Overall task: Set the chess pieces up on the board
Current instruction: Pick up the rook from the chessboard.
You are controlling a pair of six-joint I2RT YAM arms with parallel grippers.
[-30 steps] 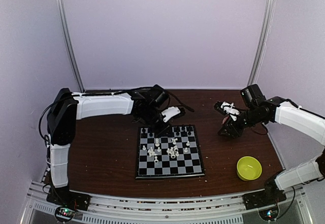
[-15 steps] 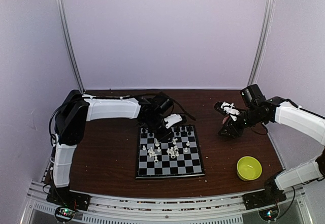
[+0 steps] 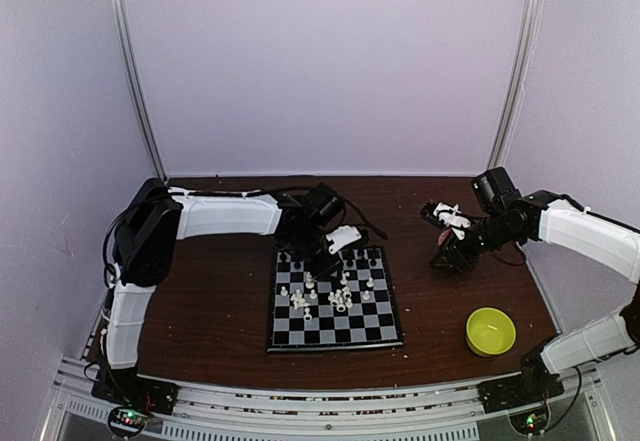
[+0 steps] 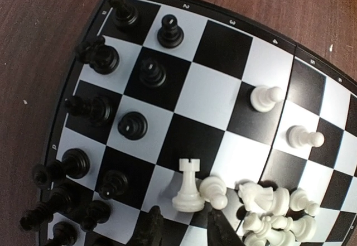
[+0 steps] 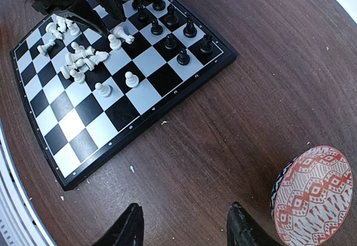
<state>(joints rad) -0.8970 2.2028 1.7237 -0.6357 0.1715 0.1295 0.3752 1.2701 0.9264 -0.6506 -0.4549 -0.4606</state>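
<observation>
Left wrist view: my left gripper (image 4: 184, 232) sits low over the board (image 4: 217, 45), jaws part-open w/ nothing pinched. The white rook (image 4: 188, 189) lies on its side just ahead of the tips, clear of both. Black pieces (image 4: 133, 126) are mostly ranked in two rows along one edge. White pieces (image 4: 273, 207) lie in a jumble mid-board, several tipped over, plus a couple of lone pawns. So I'd say black is approx done & white is the step in hand. Nxt move prob. needs a narrow pinch on one white piece w/o knocking its neighbours, then a carry to the bare rows on the opposite side. My right gripper (image 5: 187, 229) hangs open & empty over the desk (image 5: 234, 123), btw board and red-patterned bowl (image 5: 312, 190).
</observation>
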